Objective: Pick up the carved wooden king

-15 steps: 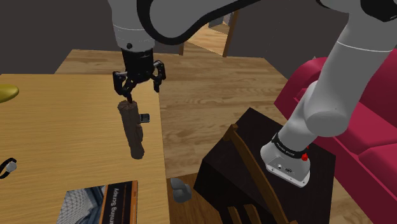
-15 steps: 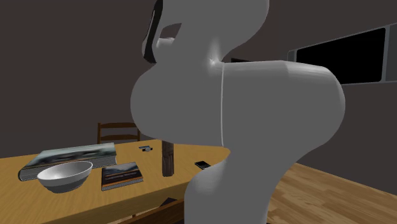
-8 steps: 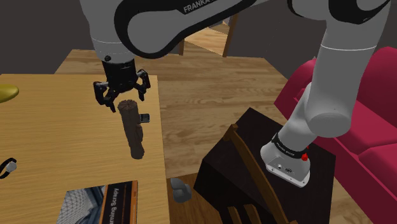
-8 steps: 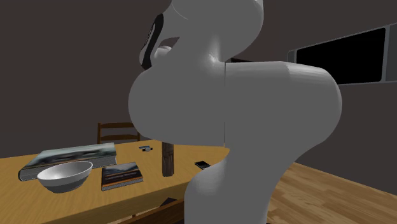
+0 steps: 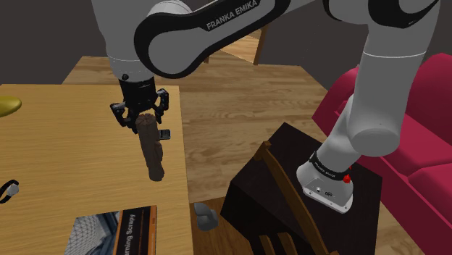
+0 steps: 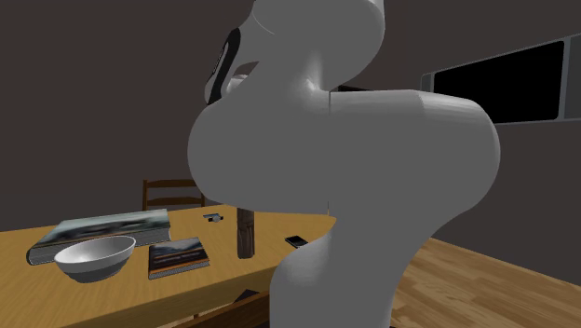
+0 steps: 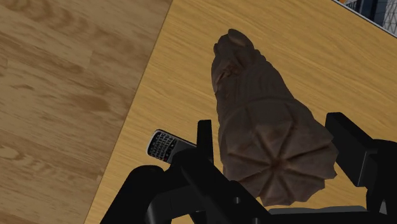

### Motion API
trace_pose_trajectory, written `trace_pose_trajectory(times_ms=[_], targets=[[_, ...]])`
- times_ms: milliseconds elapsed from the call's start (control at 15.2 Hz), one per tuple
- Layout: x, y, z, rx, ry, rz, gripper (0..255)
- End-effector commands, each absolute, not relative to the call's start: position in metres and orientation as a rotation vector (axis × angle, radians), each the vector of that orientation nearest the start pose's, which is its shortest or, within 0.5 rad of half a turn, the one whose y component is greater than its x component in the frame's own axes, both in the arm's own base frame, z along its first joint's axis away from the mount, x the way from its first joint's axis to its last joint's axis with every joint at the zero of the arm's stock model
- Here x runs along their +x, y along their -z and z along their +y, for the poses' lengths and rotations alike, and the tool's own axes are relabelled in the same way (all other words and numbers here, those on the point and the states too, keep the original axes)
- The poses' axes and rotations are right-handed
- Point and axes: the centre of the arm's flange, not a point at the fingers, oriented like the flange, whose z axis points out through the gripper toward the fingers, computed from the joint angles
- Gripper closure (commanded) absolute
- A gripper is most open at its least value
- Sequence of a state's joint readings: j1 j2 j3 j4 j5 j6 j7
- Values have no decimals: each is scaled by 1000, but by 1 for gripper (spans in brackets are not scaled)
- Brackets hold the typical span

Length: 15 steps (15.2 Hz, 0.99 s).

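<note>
Shoulder view — arm bends down over the wooden table (image 5: pixel 72 145), its gripper (image 5: pixel 140 122) pointing downward, fingers spread astride the head of the standing carved king (image 5: pixel 153 156) — nothing clasped.

The arm (image 5: pixel 217 22) reads FRANKA EMIKA; book spine (image 5: pixel 135 230) perhaps "Scrapy"

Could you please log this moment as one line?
king: upright on table | gripper: open, straddling its top | lift: not yet
</note>
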<state>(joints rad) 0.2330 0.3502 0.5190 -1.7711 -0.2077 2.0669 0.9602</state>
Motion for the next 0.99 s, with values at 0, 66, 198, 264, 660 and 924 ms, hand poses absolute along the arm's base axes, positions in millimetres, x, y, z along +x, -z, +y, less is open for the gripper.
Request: trace_pose_trajectory(times_ms=[0, 66, 198, 264, 660, 924], targets=[[490, -385, 408, -3144, 10, 212, 255], [490, -385, 408, -3144, 10, 212, 255], [490, -385, 408, -3144, 10, 212, 255], [490, -385, 408, -3144, 10, 212, 255], [490, -400, 408, -3144, 10, 212, 255], [490, -421, 408, -3144, 10, 212, 255]])
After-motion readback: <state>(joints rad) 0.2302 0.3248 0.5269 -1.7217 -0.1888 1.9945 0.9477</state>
